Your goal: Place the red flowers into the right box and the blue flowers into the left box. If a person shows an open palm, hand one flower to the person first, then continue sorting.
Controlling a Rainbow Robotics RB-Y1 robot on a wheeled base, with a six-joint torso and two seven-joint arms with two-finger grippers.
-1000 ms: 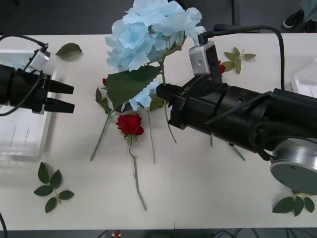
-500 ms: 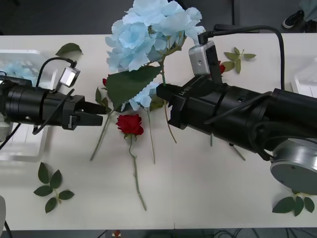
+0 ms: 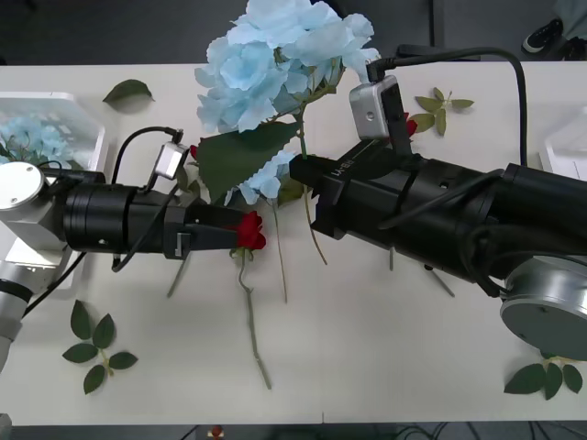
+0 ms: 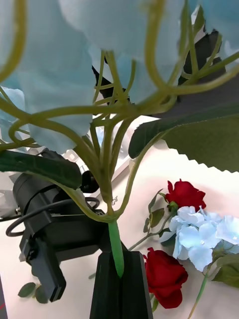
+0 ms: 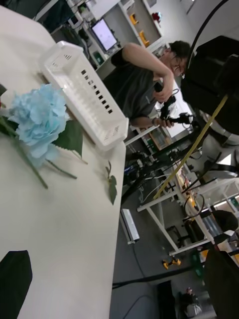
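**Blue flower held aloft, left gripper high above a rose**

A large blue flower is held raised above the middle of the surface, its stem clamped between the fingers of the right gripper. The left gripper is extended high above a red rose lying near the surface's centre; its fingers are apart. Another blue bloom lies in the left box at the left edge. The right box is seen at the right edge.
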